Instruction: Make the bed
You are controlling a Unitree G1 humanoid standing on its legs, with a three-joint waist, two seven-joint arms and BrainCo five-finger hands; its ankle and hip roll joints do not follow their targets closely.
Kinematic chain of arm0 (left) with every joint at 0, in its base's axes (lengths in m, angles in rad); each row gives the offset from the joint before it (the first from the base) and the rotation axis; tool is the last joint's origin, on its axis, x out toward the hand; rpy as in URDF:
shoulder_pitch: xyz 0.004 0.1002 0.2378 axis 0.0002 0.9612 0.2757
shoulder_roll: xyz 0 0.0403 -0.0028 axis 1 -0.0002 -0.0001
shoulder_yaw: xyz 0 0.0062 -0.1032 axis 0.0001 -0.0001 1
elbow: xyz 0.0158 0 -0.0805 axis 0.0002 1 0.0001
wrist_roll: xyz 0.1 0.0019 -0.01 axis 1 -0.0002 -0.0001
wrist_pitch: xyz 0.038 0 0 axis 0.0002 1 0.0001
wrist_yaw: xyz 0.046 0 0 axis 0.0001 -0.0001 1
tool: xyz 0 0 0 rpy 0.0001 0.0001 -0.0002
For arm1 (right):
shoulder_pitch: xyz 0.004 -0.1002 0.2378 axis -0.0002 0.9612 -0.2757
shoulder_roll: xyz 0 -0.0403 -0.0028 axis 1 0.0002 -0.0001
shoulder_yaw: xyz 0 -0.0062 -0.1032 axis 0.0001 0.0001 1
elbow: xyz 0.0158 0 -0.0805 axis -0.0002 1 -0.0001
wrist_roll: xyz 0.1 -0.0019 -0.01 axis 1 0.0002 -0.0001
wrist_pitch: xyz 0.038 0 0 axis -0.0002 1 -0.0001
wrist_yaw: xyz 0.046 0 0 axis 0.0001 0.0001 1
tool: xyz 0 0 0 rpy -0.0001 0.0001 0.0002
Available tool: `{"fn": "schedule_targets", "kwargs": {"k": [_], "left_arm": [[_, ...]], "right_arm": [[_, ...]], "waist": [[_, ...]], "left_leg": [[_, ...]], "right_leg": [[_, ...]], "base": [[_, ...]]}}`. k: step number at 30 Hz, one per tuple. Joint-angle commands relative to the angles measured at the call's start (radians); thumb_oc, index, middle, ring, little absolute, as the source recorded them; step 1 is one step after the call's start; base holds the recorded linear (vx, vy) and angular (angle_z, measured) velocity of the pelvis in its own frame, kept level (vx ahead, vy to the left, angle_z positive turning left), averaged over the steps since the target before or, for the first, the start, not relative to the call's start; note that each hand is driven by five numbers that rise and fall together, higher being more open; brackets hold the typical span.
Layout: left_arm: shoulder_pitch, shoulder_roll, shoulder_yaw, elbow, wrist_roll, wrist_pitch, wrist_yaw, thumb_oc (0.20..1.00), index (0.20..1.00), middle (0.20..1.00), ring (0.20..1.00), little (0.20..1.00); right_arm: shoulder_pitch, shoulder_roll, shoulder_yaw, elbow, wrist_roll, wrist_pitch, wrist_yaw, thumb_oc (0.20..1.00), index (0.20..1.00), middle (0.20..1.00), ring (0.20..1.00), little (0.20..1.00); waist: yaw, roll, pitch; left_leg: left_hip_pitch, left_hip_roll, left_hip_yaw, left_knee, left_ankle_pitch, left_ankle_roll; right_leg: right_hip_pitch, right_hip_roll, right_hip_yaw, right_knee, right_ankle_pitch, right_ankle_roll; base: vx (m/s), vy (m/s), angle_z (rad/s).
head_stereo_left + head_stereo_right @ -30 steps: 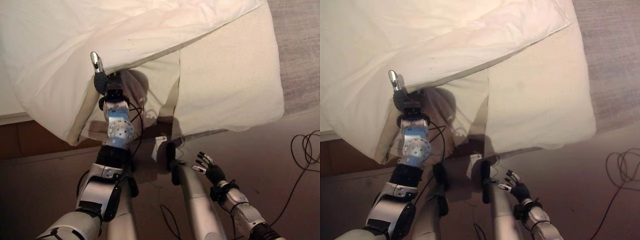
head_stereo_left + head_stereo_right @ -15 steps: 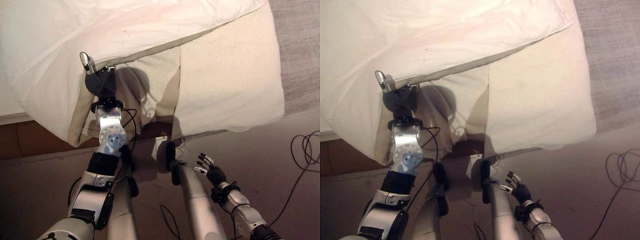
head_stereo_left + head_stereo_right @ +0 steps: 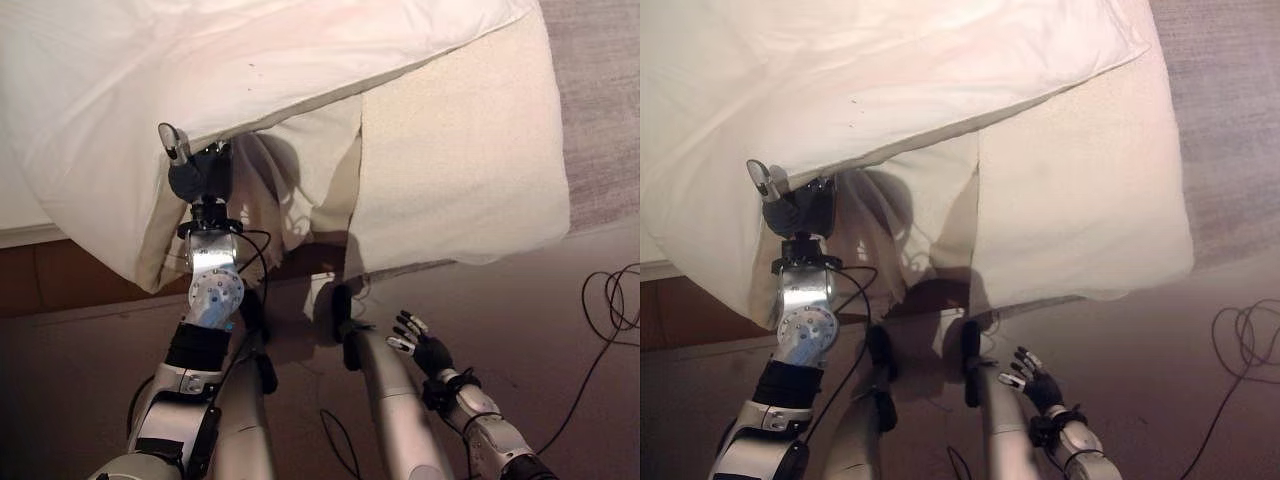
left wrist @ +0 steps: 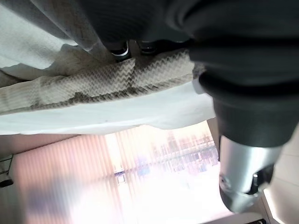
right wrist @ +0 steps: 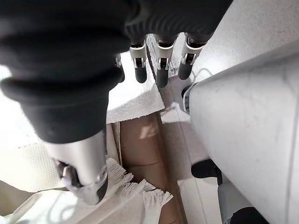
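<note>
The right hand (image 3: 424, 347) is held low over the floor (image 3: 560, 330), fingers loosely spread, nothing in it. Farther off, the left hand (image 3: 196, 172) is raised at the hanging edge of the white duvet (image 3: 180, 90) (grip hidden, cannot be told), beside the cream blanket (image 3: 460, 150).

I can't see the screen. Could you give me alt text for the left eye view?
The robot's left hand reaches up under the hanging edge of a white duvet at the bed's side, its grip hidden, so whether it holds the edge cannot be told. Beside it a cream blanket drapes down toward the brown floor; the right hand hangs low, fingers relaxed, holding nothing.
</note>
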Motion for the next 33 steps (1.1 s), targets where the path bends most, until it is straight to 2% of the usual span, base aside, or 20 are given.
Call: {"fn": "schedule_targets", "kwargs": {"k": [1, 12, 19, 23, 24, 25, 28, 29, 30, 33], "left_arm": [[-0.02, 0.074, 0.039, -0.177, 0.038, -0.032, -0.112, 1.0, 1.0, 1.0, 1.0, 1.0], [0.092, 0.031, 0.055, -0.194, 0.027, 0.005, -0.151, 1.0, 1.0, 1.0, 1.0, 1.0], [0.103, 0.022, 0.045, -0.185, 0.035, -0.011, -0.136, 1.0, 1.0, 1.0, 1.0, 1.0], [0.073, 0.019, 0.028, -0.162, 0.091, -0.088, -0.014, 1.0, 1.0, 1.0, 1.0, 1.0], [0.073, 0.019, 0.028, -0.162, 0.091, -0.088, -0.013, 1.0, 1.0, 1.0, 1.0, 1.0], [0.053, 0.02, 0.021, -0.15, 0.121, -0.121, 0.052, 1.0, 1.0, 1.0, 1.0, 1.0], [0.024, 0.012, 0.022, -0.146, 0.183, -0.159, 0.155, 1.0, 1.0, 1.0, 1.0, 1.0], [0.002, 0.004, 0.025, -0.138, 0.225, -0.182, 0.222, 1.0, 1.0, 1.0, 1.0, 1.0], [0.002, 0.004, 0.025, -0.138, 0.225, -0.182, 0.223, 1.0, 1.0, 1.0, 1.0, 1.0], [-0.024, -0.007, 0.037, -0.138, 0.287, -0.205, 0.306, 1.0, 1.0, 1.0, 1.0, 1.0]], "right_arm": [[0.051, 0.002, -0.007, -0.048, -0.009, -0.053, 0.009, 1.0, 1.0, 1.0, 1.0, 1.0], [0.055, 0.008, -0.018, -0.065, -0.003, -0.063, 0.003, 1.0, 1.0, 1.0, 1.0, 1.0], [0.052, 0.008, -0.007, -0.064, -0.003, -0.065, -0.004, 1.0, 1.0, 1.0, 1.0, 1.0], [0.045, 0.004, 0.007, -0.067, 0.006, -0.063, -0.022, 1.0, 1.0, 1.0, 1.0, 1.0], [0.045, 0.004, 0.007, -0.067, 0.006, -0.063, -0.022, 1.0, 1.0, 1.0, 1.0, 1.0], [0.041, -0.001, 0.015, -0.07, 0.013, -0.06, -0.03, 1.0, 1.0, 1.0, 1.0, 1.0], [0.036, -0.009, 0.022, -0.075, 0.022, -0.06, -0.044, 1.0, 1.0, 1.0, 1.0, 1.0], [0.033, -0.012, 0.029, -0.075, 0.028, -0.058, -0.052, 1.0, 1.0, 1.0, 1.0, 1.0], [0.033, -0.012, 0.029, -0.075, 0.028, -0.058, -0.052, 1.0, 1.0, 1.0, 1.0, 1.0], [0.03, -0.018, 0.035, -0.081, 0.037, -0.053, -0.062, 1.0, 1.0, 1.0, 1.0, 1.0]], "waist": [[0.016, 0.008, -0.022], [0.03, 0.016, -0.007], [0.036, 0.019, -0.002], [0.037, 0.022, 0.001], [0.037, 0.022, 0.001], [0.035, 0.024, 0.002], [0.035, 0.028, 0.002], [0.035, 0.031, 0.0], [0.035, 0.031, 0.001], [0.036, 0.034, -0.002]], "left_leg": [[0.007, -0.042, 0.002, 0.122, -0.163, 0.049], [0.012, -0.045, -0.001, 0.12, -0.158, 0.05], [0.019, -0.045, -0.002, 0.114, -0.154, 0.05], [0.024, -0.043, -0.002, 0.112, -0.152, 0.052], [0.024, -0.043, -0.002, 0.112, -0.152, 0.052], [0.025, -0.043, -0.001, 0.113, -0.152, 0.052], [0.024, -0.045, -0.002, 0.113, -0.15, 0.052], [0.027, -0.046, -0.003, 0.109, -0.149, 0.052], [0.027, -0.046, -0.003, 0.109, -0.149, 0.052], [0.028, -0.047, -0.002, 0.108, -0.15, 0.053]], "right_leg": [[0.051, 0.002, 0.017, -0.164, 0.14, 0.129], [0.058, 0.0, 0.014, -0.166, 0.14, 0.125], [0.063, -0.001, 0.013, -0.166, 0.14, 0.123], [0.067, -0.001, 0.013, -0.165, 0.141, 0.123], [0.067, -0.001, 0.013, -0.165, 0.141, 0.123], [0.068, -0.004, 0.012, -0.165, 0.141, 0.123], [0.069, -0.005, 0.01, -0.164, 0.141, 0.124], [0.071, -0.006, 0.009, -0.165, 0.14, 0.124], [0.071, -0.006, 0.009, -0.165, 0.14, 0.124], [0.072, -0.006, 0.008, -0.163, 0.138, 0.125]], "base": [[0.0, 0.0, 0.0], [0.0, 0.0, 0.0], [0.0, 0.0, 0.0], [0.0, 0.0, 0.0], [0.0, 0.0, 0.0], [0.0, 0.0, 0.0], [0.0, 0.0, 0.0], [0.0, 0.0, 0.0], [0.0, 0.0, 0.0], [0.0, 0.0, 0.0]]}}
